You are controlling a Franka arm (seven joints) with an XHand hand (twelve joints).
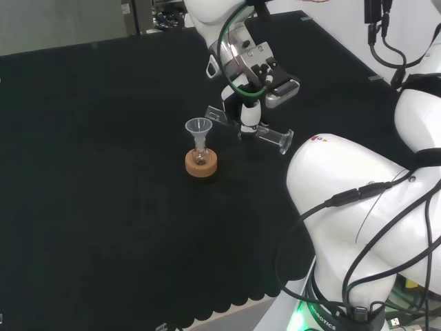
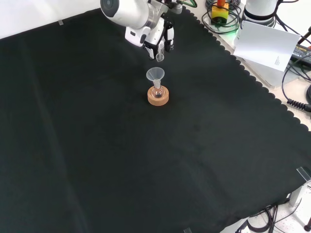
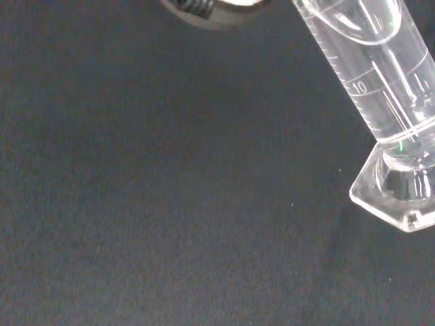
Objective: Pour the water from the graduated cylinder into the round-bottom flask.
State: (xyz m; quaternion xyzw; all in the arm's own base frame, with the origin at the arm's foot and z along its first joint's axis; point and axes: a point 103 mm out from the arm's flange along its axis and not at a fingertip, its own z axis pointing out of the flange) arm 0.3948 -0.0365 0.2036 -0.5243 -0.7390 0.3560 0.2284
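The bench [image 1: 103, 207] carries, well in from its edges and somewhat nearer the edge where the arm's base stands, a cork ring [image 1: 201, 164] holding the small round-bottom flask [image 1: 200, 157], with a clear funnel [image 1: 198, 127] seated in its neck. The robot hand [image 1: 249, 114] is curled round the graduated cylinder [image 1: 251, 129], grasping it about mid-length. The cylinder lies tipped close to level above the cloth, its flat foot [image 1: 285, 140] pointing toward the arm's base and its lip [image 1: 213, 113] just beside the funnel's rim.

To pour well, I judge the lip should sit over the funnel's bowl before the tilt deepens, and the turn should be slow, so the stream does not overshoot the narrow funnel or knock it. The wrist hangs above the flask's far side, palm turned down over the cylinder.
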